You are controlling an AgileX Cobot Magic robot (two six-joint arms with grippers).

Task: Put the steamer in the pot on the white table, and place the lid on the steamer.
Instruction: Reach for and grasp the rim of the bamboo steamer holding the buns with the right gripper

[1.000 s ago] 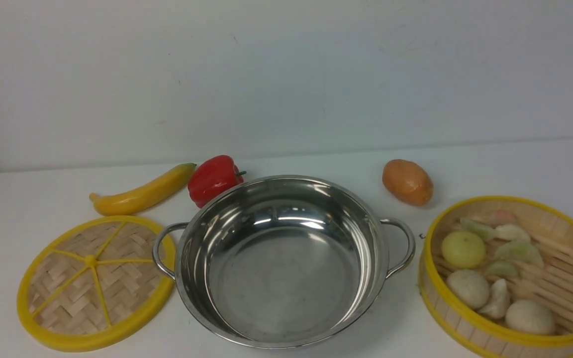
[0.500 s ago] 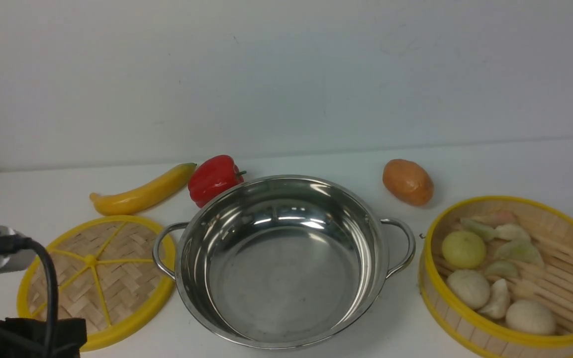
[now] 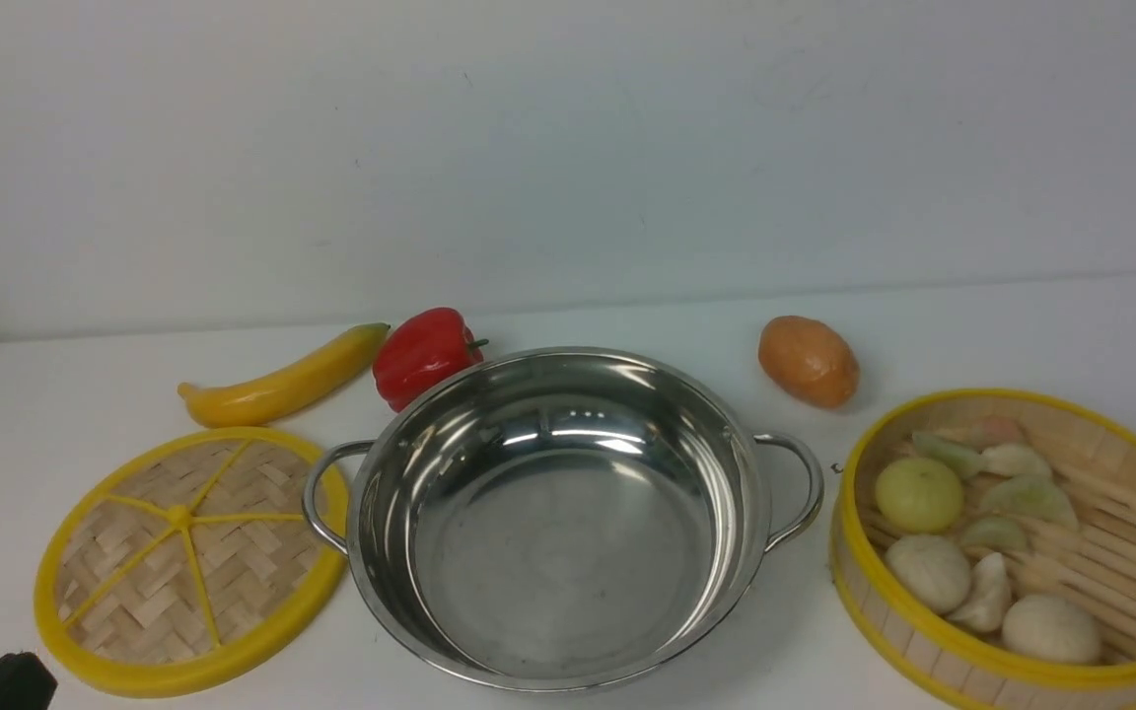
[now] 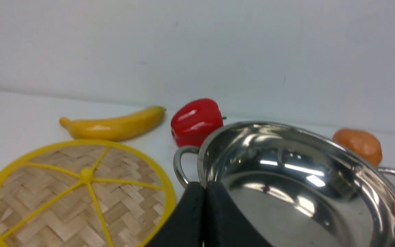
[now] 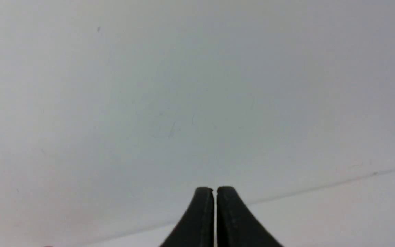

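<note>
The steamer [image 3: 1012, 396] is seen upright, mouth upward, at the right of the worktop [image 3: 35, 414], just beside the right handle of the pot [image 3: 558, 513]. Buns and dumplings [image 3: 928, 570] are held in it. The pot is set at the centre, empty, its handles pointing left and right. The lid [image 3: 183, 562] is laid flat on the pot's left, knob upward. The left hand [image 4: 204, 187] is pressed fully together, with nothing gripped. The right hand [image 5: 215, 190] is likewise closed and empty.
</note>
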